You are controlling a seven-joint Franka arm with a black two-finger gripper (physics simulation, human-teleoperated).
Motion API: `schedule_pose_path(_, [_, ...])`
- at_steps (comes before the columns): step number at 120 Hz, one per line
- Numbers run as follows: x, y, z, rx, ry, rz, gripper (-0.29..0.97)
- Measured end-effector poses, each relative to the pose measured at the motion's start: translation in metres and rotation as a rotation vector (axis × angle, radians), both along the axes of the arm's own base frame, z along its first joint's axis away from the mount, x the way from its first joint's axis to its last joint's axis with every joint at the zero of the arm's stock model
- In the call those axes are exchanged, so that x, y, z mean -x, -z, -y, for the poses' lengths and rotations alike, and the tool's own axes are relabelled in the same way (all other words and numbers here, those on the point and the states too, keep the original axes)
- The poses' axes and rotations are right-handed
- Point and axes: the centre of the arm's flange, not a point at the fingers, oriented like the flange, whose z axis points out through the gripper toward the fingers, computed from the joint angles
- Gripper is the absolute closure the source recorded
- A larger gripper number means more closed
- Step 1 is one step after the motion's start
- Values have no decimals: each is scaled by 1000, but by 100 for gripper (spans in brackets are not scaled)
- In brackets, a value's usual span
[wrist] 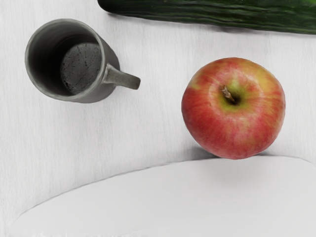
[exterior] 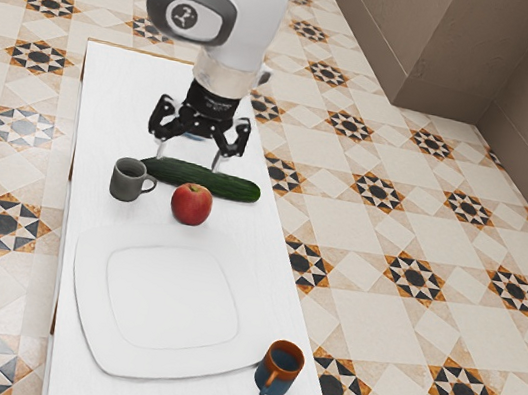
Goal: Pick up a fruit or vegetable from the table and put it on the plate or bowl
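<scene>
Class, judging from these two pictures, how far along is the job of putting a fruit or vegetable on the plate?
Done: nothing yet; the apple and cucumber both lie on the table, off the plate. In hand: the open hand hangs close by the cucumber, gripping nothing. Left: close on a piece, lift it, set it on the plate.

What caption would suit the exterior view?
Open gripper hovers over a cucumber, with an apple, grey mug and white plate nearby.

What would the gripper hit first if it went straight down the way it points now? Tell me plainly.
Most likely the cucumber: the open gripper hangs pointing down, seemingly right over it. Depth is unclear, so it might instead land on the table just behind.
</scene>
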Motion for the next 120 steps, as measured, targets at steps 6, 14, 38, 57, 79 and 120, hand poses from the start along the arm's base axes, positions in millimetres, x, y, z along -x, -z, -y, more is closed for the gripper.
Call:
schedule_pose_path(6, [9,-2,7,-9,3,-4,0])
schedule_pose_path(14, [20,-7,22,-23,13,-2,0])
schedule_pose_path(38, [28,0,0,-23,-85,-59,0])
schedule_pose_path(57, [25,15,-9,-24,-110,-76,0])
schedule_pose_path(79, [16,17,-15,-41,-110,-39,0])
schedule_pose_path(120, [-20,49,-47,-29,-126,-33,0])
